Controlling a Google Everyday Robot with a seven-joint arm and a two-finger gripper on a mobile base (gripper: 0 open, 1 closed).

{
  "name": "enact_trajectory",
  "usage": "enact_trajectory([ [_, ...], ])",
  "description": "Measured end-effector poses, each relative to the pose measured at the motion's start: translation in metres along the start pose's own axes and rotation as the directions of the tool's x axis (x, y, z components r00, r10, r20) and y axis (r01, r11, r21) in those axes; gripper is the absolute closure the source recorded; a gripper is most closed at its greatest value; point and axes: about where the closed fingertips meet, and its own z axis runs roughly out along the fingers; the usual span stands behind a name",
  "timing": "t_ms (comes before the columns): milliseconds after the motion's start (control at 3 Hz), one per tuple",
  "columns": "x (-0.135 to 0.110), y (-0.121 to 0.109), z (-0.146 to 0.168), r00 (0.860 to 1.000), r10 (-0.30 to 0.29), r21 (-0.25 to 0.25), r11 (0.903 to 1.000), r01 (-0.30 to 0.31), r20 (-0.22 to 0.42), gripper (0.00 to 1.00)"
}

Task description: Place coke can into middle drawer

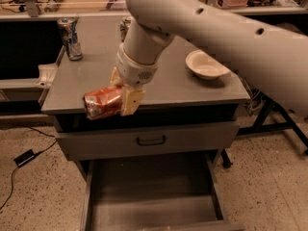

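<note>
- Gripper (124,95), mid-left of frame: clamped on coke can (101,103); can on its side, long axis approx. left-right.
- Middle drawer (149,211), open, bottom centre: I judge it below and slightly right of can.

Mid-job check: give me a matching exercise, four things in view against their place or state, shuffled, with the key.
Things:
1. coke can
2. middle drawer
3. white bowl
4. silver can

Places or states:
A. upright, back left of the cabinet top
B. pulled open, lowest in view
C. gripped sideways in the hand, at the top's front left edge
D. on the top's right side

Pairs: 1-C, 2-B, 3-D, 4-A.
</note>
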Motion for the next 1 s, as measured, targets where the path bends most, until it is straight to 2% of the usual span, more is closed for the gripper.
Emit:
enact_trajectory([
  [333, 0.012, 0.050, 0.027, 0.998, 0.044, -0.022, 0.9987, -0.045, -0.055, 1.00],
  [667, 0.040, 0.120, 0.082, 0.988, 0.113, -0.115, 0.9855, -0.125, -0.109, 1.00],
  [1000, 0.068, 0.160, 0.106, 0.969, 0.210, -0.114, 0.9676, -0.225, -0.129, 1.00],
])
